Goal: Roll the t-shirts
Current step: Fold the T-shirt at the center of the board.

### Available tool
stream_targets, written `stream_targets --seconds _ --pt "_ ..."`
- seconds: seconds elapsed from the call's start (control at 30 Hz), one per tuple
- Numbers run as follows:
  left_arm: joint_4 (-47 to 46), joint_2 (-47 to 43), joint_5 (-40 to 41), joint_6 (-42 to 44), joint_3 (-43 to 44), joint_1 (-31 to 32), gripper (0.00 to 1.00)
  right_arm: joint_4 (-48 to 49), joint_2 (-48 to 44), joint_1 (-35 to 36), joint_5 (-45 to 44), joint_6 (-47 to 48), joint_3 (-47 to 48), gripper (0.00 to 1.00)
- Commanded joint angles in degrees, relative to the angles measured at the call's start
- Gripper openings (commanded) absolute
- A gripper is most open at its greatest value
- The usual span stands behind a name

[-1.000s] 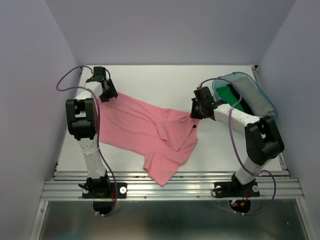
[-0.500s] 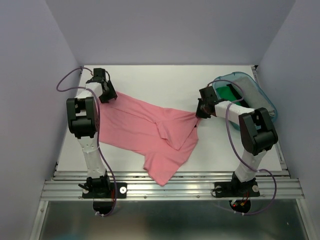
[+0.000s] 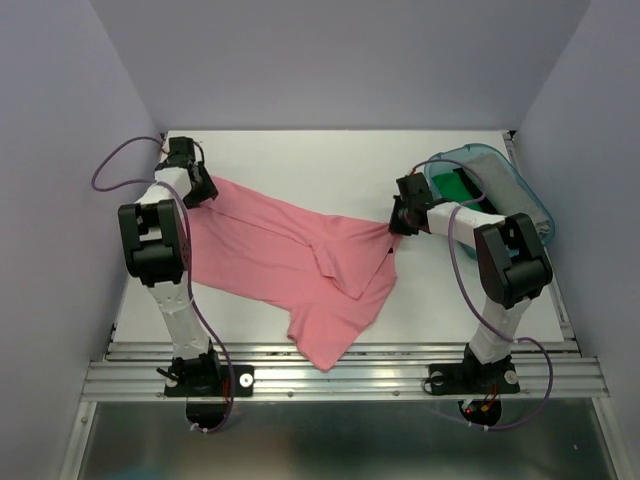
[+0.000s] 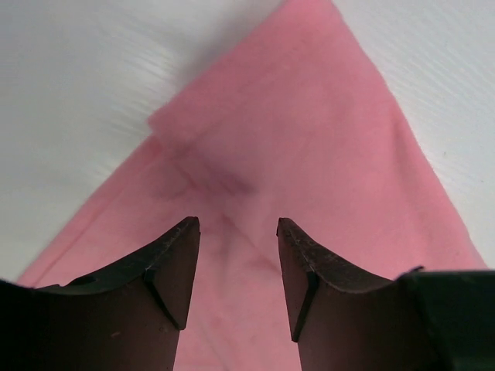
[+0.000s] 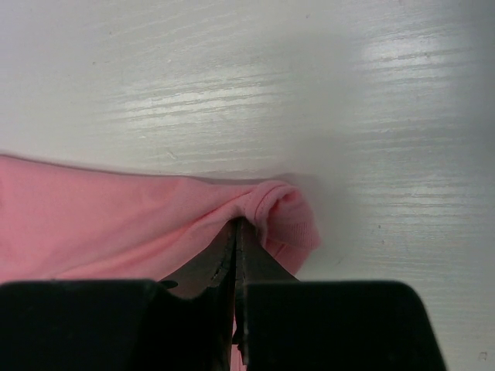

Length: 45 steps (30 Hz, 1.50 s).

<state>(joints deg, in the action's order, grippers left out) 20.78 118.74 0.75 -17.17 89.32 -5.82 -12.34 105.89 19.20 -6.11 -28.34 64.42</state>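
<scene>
A salmon-pink t-shirt lies spread and partly folded on the white table. My left gripper is open over its far left corner; in the left wrist view pink cloth lies flat between and beyond the two fingers. My right gripper is shut on the shirt's right corner; in the right wrist view a bunched hem wraps the closed tips. A green shirt lies inside the tub. A grey shirt is in view beside it.
A teal see-through tub stands at the back right, close behind my right arm. Lilac walls close in the table on the left, back and right. A metal rail runs along the near edge.
My left gripper has drawn back toward the far left and its arm has swung left. My right gripper has shifted slightly right with the shirt corner still in it.
</scene>
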Motion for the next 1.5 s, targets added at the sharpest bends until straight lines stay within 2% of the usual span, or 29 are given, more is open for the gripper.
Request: stream_targets --seconds 0.0,0.3,0.6,0.97,1.17,1.3,1.47 --pt "0.23 -6.06 3.20 -0.41 -1.51 -3.31 0.55 0.30 0.55 0.13 0.13 0.21 -0.17 0.04" --pt "0.23 -2.20 2.06 -1.20 1.91 -4.11 0.50 0.39 0.81 0.13 0.57 0.65 0.44 0.04" --pt "-2.41 -0.53 -0.49 -3.31 1.30 -3.84 0.46 0.47 1.25 0.13 1.10 0.56 0.53 0.04" --pt "-3.20 1.14 -0.23 -4.63 1.21 -3.23 0.47 0.47 1.16 0.13 1.28 0.56 0.26 0.04" --pt "-3.72 1.58 0.12 -4.98 1.74 -3.23 0.39 0.30 1.25 0.13 1.10 0.48 0.26 0.04" --pt "-3.72 1.67 0.30 -4.98 2.17 -3.14 0.30 0.39 1.16 0.13 1.10 0.48 0.18 0.04" --pt "-3.64 1.23 0.65 -4.80 2.35 -2.96 0.07 0.39 1.08 0.13 1.27 0.39 0.00 0.04"
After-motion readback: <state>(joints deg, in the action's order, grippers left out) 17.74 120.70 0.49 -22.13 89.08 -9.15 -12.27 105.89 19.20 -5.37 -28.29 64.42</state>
